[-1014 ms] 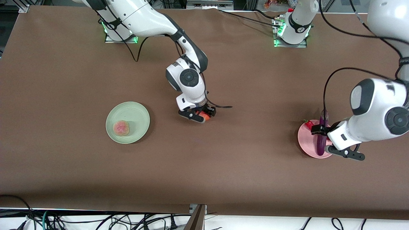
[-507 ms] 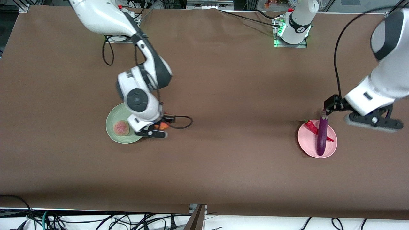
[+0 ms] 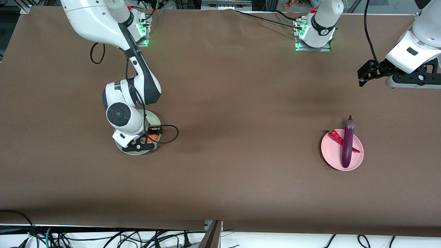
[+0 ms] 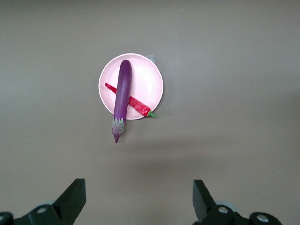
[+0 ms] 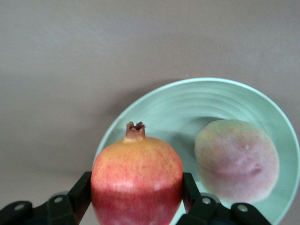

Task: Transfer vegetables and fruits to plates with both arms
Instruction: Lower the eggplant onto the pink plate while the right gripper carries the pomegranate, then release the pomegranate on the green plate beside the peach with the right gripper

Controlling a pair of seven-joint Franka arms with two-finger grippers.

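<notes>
- Right wrist view has the right gripper (image 5: 136, 197) pinching the pomegranate (image 5: 137, 180) across its widest part, crown pointing away from the jaws, hanging over the rim of the green plate (image 5: 187, 101)
- Just past the jaws, the pinkish fruit (image 5: 236, 159) already sits on that plate, close beside the pomegranate. If it gets let go from this height, my guess is both fruits stay on the plate
- It also looks to hang over the plate's edge rather than the middle, but a straight drop should still stay on the plate
- In the front view the right arm's wrist covers most of the green plate (image 3: 134, 152), so how high it hangs is hard to judge from there
- Left gripper (image 3: 362, 76) is up and well apart from its plate, jaws spread wide with nothing between them, waiting
- Under it the eggplant (image 4: 121, 96) lies across the chili (image 4: 133, 102) on the pink plate (image 4: 150, 79), its cap end overhanging the rim. Any bump could roll it off
</notes>
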